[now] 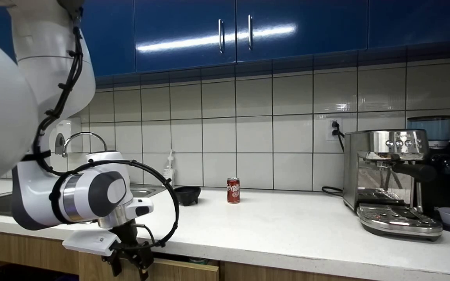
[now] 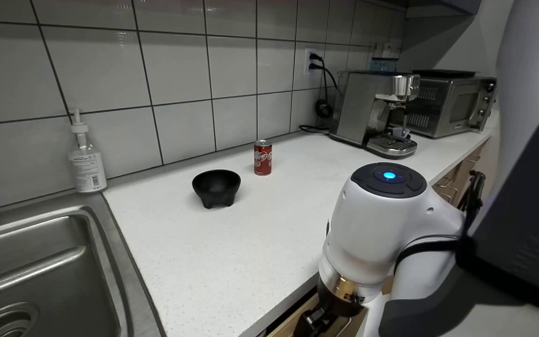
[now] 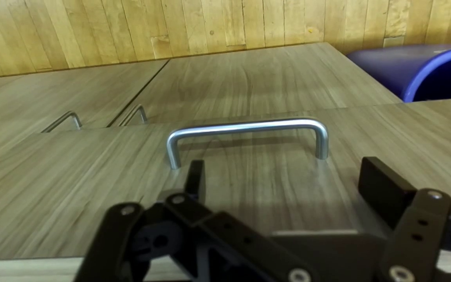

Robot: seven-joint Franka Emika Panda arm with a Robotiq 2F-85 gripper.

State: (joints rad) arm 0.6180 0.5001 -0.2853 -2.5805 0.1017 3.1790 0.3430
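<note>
Gripper [image 3: 282, 178] is hanging spread and empty near the metal handle [image 3: 245, 127] on the ajar drawer [image 3: 257, 188], and any sideways drift is risking a drawer-jarring knock, since one fingertip [image 3: 196, 176] is apparently sitting close to one handle post [image 3: 173, 154].

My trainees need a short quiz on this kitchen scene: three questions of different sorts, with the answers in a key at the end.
1. Multiple choice. Which of these stands nearest the red Dr Pepper can in both exterior views?
a) pump bottle
b) black footed bowl
c) espresso machine

2. True or false. In an exterior view, the wooden drawer beneath the white countertop is ajar.

3. Fill the gap. In the wrist view, the pincer is ____ near the metal bar handle.

Key: 1. b. 2. True; a dark gap shows under the white countertop. 3. Open; its two fingers stand well apart.
</note>
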